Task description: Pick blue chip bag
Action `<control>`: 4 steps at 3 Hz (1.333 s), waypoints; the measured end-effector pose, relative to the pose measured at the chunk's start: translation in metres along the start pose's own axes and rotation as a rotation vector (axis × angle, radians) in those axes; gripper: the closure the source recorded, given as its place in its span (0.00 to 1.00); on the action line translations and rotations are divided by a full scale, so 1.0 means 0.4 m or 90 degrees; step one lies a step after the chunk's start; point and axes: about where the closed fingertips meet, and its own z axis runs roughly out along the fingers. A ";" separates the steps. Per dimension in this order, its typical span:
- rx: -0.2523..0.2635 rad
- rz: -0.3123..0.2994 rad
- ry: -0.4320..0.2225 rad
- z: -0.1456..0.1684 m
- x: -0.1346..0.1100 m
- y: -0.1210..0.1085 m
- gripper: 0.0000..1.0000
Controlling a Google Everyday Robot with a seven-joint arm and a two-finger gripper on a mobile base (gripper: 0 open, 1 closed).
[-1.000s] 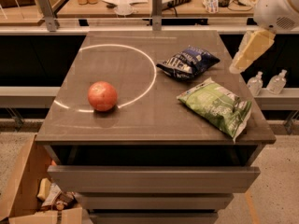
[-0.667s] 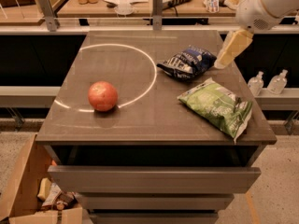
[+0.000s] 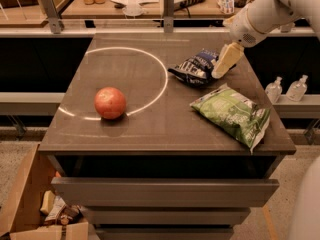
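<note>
The blue chip bag [image 3: 196,68] is a small crinkled navy foil bag with white lettering, lying at the back right of the dark table [image 3: 150,129]. My gripper [image 3: 223,66], with cream-coloured fingers pointing down and to the left, hangs at the bag's right end, just above and partly in front of it. The white arm comes in from the upper right corner.
A larger light-green chip bag [image 3: 231,114] lies at the front right. A red apple [image 3: 110,102] sits at the front left on a white circle line. Two clear bottles [image 3: 286,89] stand on a low shelf to the right. An open cardboard box [image 3: 30,204] sits on the floor at the lower left.
The gripper has moved left and down from beyond the table's right edge to the right end of the blue chip bag. The bags and apple have not moved.
</note>
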 end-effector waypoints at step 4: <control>-0.076 0.006 -0.018 0.057 -0.033 0.002 0.87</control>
